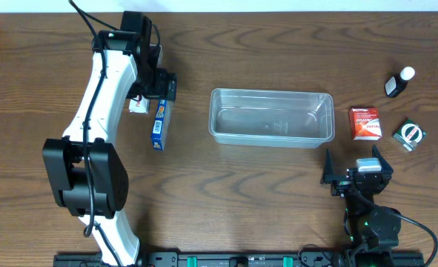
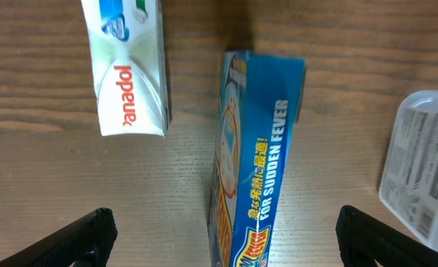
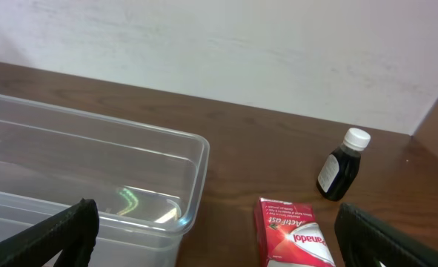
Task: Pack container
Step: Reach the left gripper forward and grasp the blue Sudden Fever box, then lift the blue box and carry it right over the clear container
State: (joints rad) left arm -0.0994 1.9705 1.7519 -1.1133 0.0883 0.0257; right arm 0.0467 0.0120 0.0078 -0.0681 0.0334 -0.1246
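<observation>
Left gripper (image 2: 226, 233), fingers spread, hangs over "FOR SUDDEN FEVER" box (image 2: 259, 170) beside "panadol" box (image 2: 130, 74), container (image 2: 426, 163) at frame's right; right gripper (image 3: 219, 233) equally spread.

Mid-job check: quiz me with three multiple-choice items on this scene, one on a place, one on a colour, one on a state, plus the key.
1. Where is the red box?
A. on the table, right of the container
B. inside the container
C. at the table's left edge

2. The cap on the dark bottle is:
A. green
B. white
C. red

3. Over the blue box, the left tool is:
A. shut on it
B. shut, empty
C. open, touching nothing

Key:
1 A, overhead shows it on wood past the container's right end.
2 B, white in the right wrist view.
3 C, its fingers stand wide apart beside the box.
</observation>
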